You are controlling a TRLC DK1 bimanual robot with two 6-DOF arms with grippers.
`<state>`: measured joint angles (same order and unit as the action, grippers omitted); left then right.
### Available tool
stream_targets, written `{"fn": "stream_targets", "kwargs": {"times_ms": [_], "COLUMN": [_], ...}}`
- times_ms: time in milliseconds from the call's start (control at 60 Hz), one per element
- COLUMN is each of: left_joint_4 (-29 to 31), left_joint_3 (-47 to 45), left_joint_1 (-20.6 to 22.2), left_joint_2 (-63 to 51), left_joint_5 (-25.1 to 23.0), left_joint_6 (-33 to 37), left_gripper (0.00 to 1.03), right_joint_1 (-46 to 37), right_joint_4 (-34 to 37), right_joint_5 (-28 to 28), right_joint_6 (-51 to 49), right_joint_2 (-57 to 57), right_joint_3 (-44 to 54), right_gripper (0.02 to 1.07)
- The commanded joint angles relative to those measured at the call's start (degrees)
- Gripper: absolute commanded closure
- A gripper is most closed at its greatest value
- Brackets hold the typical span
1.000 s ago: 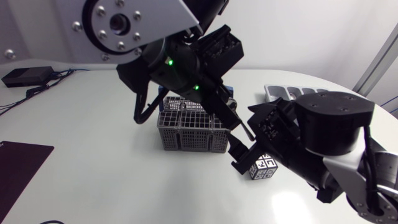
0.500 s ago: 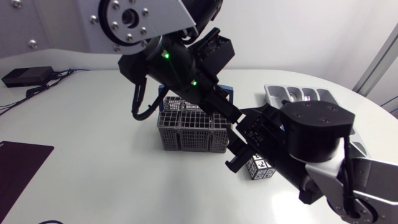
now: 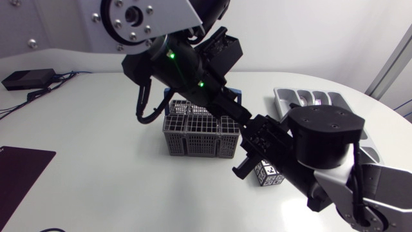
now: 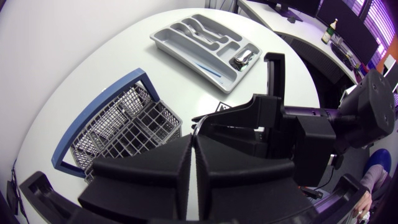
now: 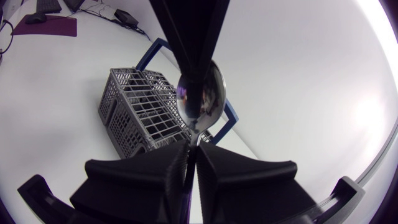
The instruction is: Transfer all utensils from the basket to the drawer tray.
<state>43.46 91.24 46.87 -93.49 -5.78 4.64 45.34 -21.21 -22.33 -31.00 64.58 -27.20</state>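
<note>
The right gripper (image 5: 191, 148) is pinched onto the neck of a spoon (image 5: 200, 102), its two wedge fingers almost meeting around the thin metal. The bowl stands just ahead of the fingertips. The left gripper (image 4: 193, 138) comes in from the opposite side, its fingers likewise drawn together on the far tip of the bowl, so both pincers clamp the same spoon from its two ends. It is held in the air above the table (image 3: 96, 187), just off the right end of the basket (image 3: 193, 147). The grey mesh basket sits near the middle of the table, with its blue handle (image 4: 62, 149) standing up at its back. On the table under the right arm, near the basket's front right corner, stands a small cube (image 3: 270, 175) with black-and-white patterned faces. The drawer tray (image 4: 180, 46) lies well apart from the basket toward the table's far right edge, with several pieces of cutlery (image 4: 202, 28) in its compartments. A dark mat (image 3: 19, 167) lies at the left edge, and a flat black box (image 3: 26, 78) sits by the far left corner.
</note>
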Motion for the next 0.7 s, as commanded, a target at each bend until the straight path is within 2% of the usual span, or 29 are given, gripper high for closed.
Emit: {"fn": "stream_targets", "kwargs": {"times_ms": [0,167,383,450,683], "left_joint_4": [0.66,0.57,0.48,0.48,-0.84], "left_joint_3": [1.31,0.96,0.87,0.96,1.04], "left_joint_1": [-0.64,-0.64,-0.73,-1.08,-4.25], "left_joint_2": [-0.9,0.07,1.21,1.65,4.2], "left_joint_5": [-0.46,-0.46,-0.37,-0.37,-0.37], "left_joint_6": [-0.87,-0.87,-0.43,-0.34,-0.34], "left_gripper": [0.93,0.8,0.56,0.47,0.28], "right_joint_1": [0.27,0.36,0.36,0.27,-1.31], "right_joint_4": [-0.15,0.65,2.14,3.28,7.76], "right_joint_5": [-0.35,-0.17,0.18,1.15,5.89], "right_joint_6": [-1.08,-0.99,-0.55,-0.37,-0.11], "right_joint_2": [-0.94,-1.3,-2.26,-2.97,-4.99], "right_joint_3": [0.57,0.92,1.45,1.8,2.86], "right_gripper": [1.02,1.02,1.02,1.02,1.02]}}
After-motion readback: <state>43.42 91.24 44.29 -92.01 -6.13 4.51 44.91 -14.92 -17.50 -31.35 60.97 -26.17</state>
